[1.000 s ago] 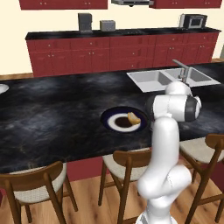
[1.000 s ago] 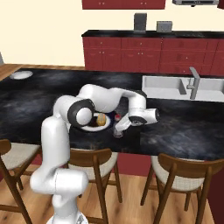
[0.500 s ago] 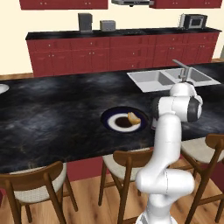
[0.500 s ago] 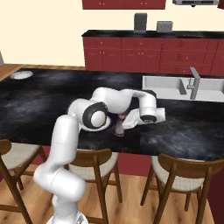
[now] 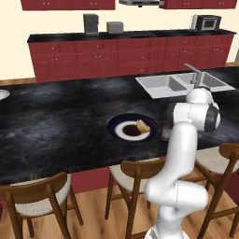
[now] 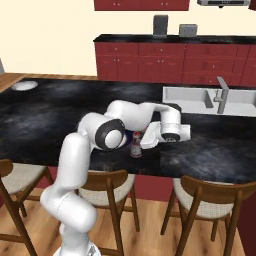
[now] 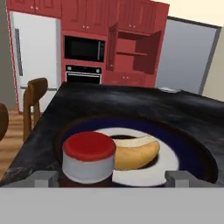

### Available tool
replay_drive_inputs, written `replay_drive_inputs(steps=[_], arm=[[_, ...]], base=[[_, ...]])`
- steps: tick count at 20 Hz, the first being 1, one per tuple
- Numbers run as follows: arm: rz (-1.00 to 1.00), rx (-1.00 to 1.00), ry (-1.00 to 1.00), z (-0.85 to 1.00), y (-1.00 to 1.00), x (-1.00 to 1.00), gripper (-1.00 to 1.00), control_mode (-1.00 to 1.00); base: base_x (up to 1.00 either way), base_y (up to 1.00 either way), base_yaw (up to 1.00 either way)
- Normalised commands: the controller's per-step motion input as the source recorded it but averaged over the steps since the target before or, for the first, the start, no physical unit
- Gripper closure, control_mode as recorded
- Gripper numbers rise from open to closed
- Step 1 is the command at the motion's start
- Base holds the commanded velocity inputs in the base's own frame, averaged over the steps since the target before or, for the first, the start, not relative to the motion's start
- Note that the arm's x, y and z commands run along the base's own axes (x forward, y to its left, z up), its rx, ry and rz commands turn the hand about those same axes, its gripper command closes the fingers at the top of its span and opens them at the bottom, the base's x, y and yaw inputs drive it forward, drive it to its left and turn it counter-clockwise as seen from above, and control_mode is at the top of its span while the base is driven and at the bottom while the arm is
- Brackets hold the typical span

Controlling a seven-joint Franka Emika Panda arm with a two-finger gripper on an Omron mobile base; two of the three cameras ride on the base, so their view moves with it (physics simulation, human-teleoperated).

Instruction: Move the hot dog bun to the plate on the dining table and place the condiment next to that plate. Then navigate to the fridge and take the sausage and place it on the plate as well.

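Having spread since the earlier frame, the jaws are open and backed off from the condiment (image 6: 135,144), now resting on the worktop (image 5: 56,121) just beside the plate (image 5: 132,128) carrying the hot dog bun (image 7: 133,153); retreating toward the fridge is likely coming next.

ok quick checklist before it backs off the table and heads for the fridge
1. hot dog bun on the plate: ok.
2. condiment upright on the dining table: ok.
3. condiment beside the plate, off its rim: ok in the left base view.
4. gripper open, fingertips drawn back from the condiment: ok.
5. fingers clear of the condiment's sides: ok.
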Motion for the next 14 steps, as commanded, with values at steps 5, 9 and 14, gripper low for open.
replay_drive_inputs(steps=[5, 9, 14], arm=[[0.00, -0.05, -0.03, 0.68, 0.05, -0.41, -1.00, -1.00], [0.01, -0.05, -0.10, 1.00, 0.41, -0.66, -1.00, -1.00], [0.01, -0.15, -0.14, 1.00, 0.81, -0.73, -1.00, -1.00]], base=[[0.00, 0.00, 0.00], [0.00, 0.00, 0.00], [0.00, 0.00, 0.00]])
